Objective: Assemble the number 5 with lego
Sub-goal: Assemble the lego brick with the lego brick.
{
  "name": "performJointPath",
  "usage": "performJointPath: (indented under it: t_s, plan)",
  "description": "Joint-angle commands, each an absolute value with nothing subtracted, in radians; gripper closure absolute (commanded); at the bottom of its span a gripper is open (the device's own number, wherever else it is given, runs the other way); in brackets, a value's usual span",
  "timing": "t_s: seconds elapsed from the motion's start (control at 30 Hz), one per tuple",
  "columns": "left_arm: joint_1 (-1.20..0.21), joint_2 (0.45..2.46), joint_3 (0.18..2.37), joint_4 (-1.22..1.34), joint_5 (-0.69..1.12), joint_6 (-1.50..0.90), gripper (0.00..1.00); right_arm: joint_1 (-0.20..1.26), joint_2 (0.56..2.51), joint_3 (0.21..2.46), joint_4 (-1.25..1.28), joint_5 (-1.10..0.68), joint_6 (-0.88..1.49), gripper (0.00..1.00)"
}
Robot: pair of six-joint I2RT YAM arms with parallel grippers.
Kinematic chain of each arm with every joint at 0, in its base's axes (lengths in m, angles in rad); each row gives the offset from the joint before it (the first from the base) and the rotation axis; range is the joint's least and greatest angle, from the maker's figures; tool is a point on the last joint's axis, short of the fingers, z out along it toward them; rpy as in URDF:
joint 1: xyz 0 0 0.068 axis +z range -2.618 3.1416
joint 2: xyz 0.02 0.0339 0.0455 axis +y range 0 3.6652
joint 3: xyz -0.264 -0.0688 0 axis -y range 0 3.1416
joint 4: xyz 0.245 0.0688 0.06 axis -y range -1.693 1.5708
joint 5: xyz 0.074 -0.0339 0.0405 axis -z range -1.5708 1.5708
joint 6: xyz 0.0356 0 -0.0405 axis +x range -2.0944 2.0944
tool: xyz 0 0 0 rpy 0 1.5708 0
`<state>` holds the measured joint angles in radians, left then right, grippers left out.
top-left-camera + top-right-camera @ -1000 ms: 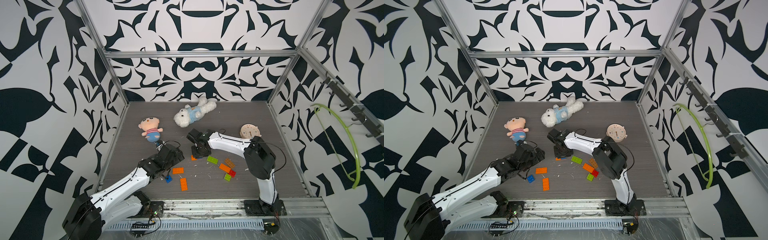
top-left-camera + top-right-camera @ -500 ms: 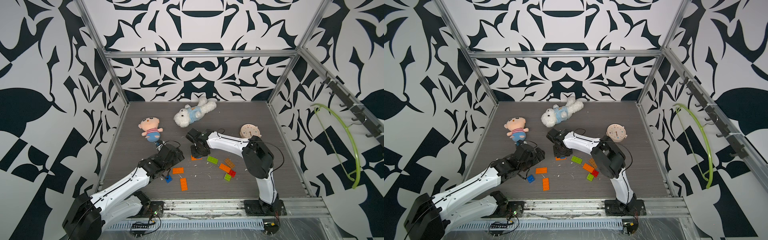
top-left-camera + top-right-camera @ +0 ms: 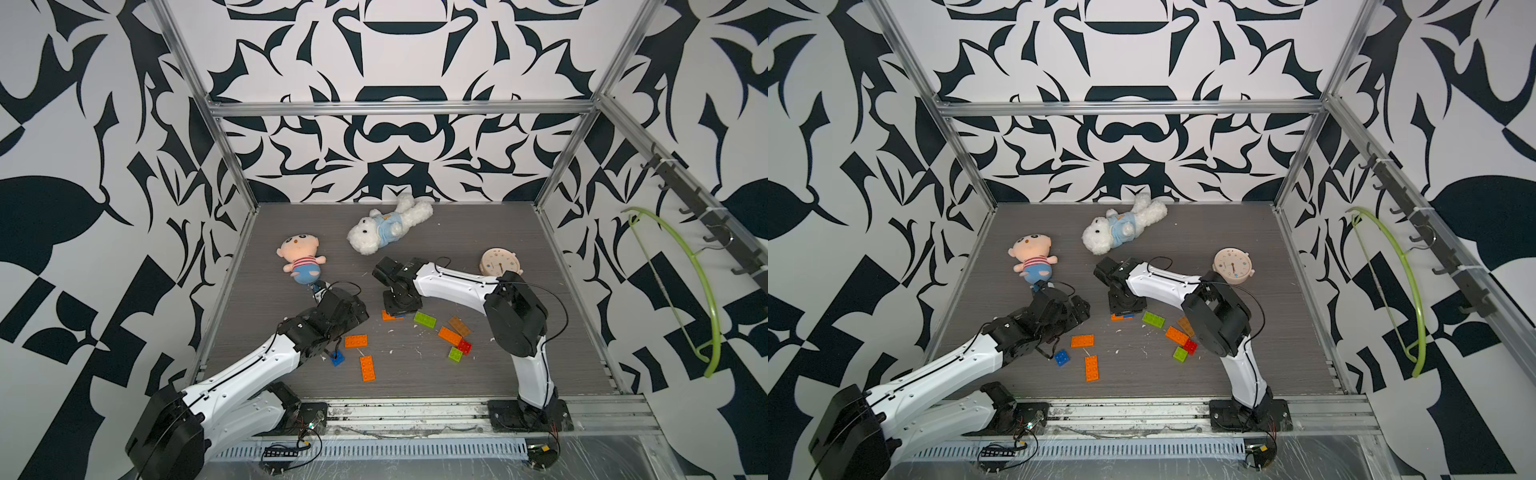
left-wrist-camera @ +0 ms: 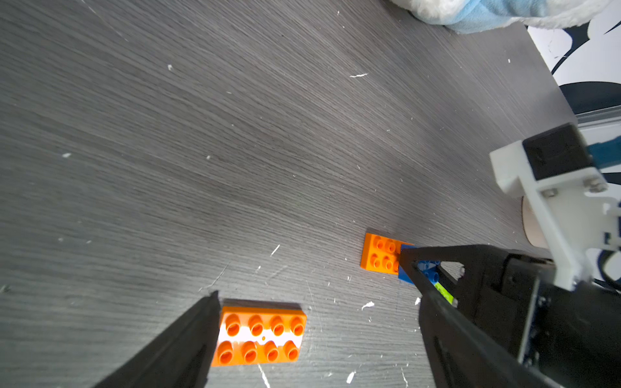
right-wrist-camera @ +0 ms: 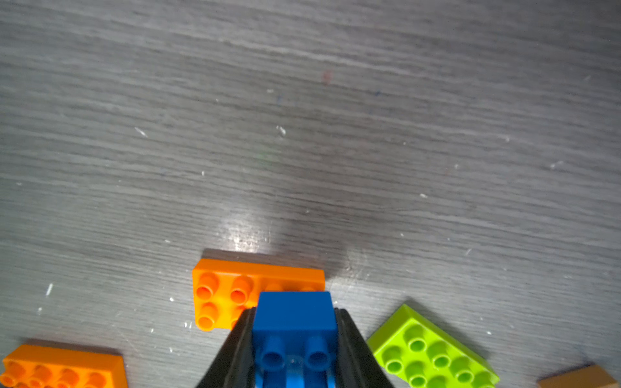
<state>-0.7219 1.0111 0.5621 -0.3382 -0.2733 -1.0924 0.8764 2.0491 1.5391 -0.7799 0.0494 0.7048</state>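
Note:
My right gripper (image 5: 294,310) is shut on a small blue lego brick (image 5: 294,319). It holds the brick over one end of an orange brick (image 5: 218,295) on the floor (image 3: 390,316); I cannot tell whether the two are pressed together. My left gripper (image 4: 312,285) is open and low over the floor, with one finger beside an orange eight-stud brick (image 4: 262,336), nothing between its jaws. In both top views the two grippers (image 3: 359,322) (image 3: 397,307) stand close together mid-floor. Loose lego lies nearby: a green brick (image 3: 424,320), an orange one (image 3: 367,368) and a small blue one (image 3: 337,358).
A cluster of tan (image 3: 459,326), orange (image 3: 449,336), red (image 3: 464,347) and green (image 3: 455,354) bricks lies by the right arm. At the back lie a doll (image 3: 299,259), a white plush dog (image 3: 386,228) and a round clock (image 3: 498,262). Patterned walls enclose the floor.

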Motion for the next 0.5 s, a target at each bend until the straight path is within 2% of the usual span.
performJointPath:
  t_s: [0.0, 0.1, 0.2, 0.27, 0.47]
  plan:
    - [-0.719, 1.015, 0.557, -0.348, -0.283, -1.088, 0.01, 0.876, 2.039, 1.559, -0.776, 0.046, 0.724, 0.67]
    - [-0.718, 1.012, 0.556, -0.350, -0.285, -1.088, 0.01, 0.876, 2.042, 1.561, -0.784, 0.049, 0.724, 0.59]
    - [-0.718, 1.011, 0.554, -0.350, -0.287, -1.086, 0.01, 0.877, 2.041, 1.554, -0.780, 0.040, 0.726, 0.58]
    - [-0.718, 1.012, 0.554, -0.350, -0.286, -1.088, 0.01, 0.876, 2.039, 1.552, -0.778, 0.034, 0.726, 0.53]
    - [-0.718, 1.027, 0.557, -0.343, -0.278, -1.085, 0.01, 0.876, 2.030, 1.554, -0.781, 0.034, 0.727, 0.51]
